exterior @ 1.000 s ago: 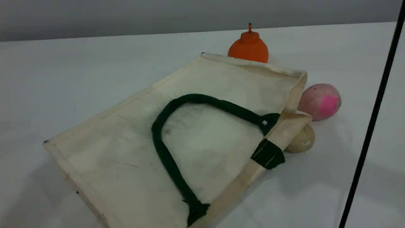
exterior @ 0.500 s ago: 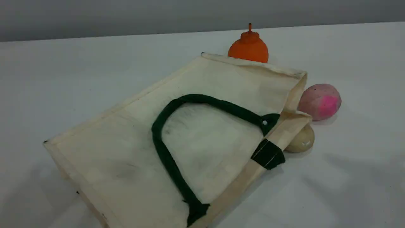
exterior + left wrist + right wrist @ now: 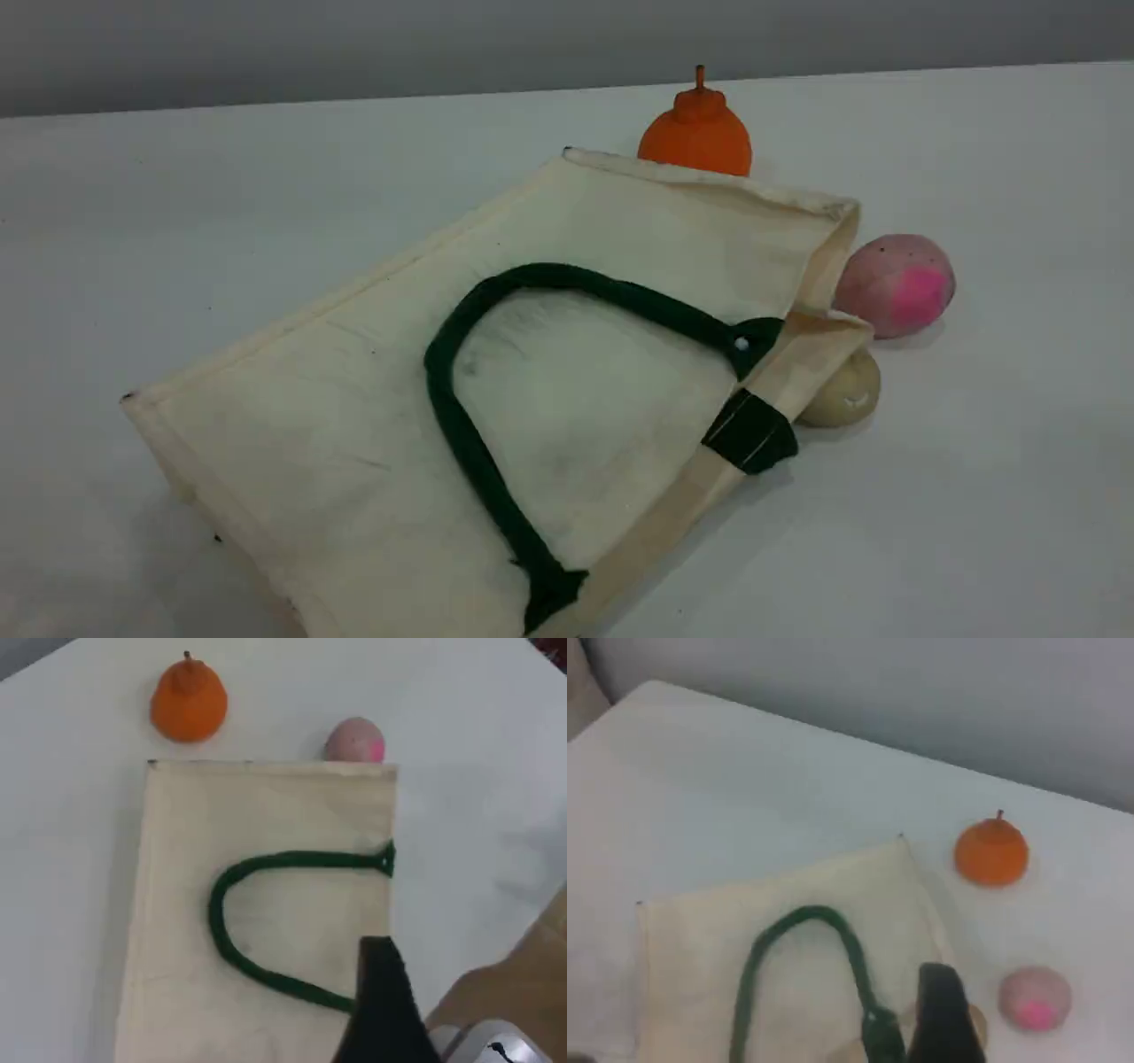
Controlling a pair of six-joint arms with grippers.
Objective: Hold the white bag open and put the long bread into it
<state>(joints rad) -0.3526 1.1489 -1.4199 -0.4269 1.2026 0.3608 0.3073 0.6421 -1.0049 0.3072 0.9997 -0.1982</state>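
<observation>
The white bag lies flat on the table, its mouth toward the right. One dark green handle is looped over its upper face. The same bag fills the left wrist view and also shows in the right wrist view as the bag. The long bread does not show in any view. Neither gripper appears in the scene view. The left gripper's dark fingertip hangs high above the bag's mouth edge. The right gripper's fingertip hovers above the bag's mouth corner. Nothing is held by either.
An orange pumpkin-shaped toy stands behind the bag. A round pink bun lies right of the mouth. A beige rounded food sits half hidden under the mouth's corner. White tabletop stretches to the right and front.
A thin dark line at the scene's right edge has left the view, and shadows on the table have faded. The bag and foods have not moved.
</observation>
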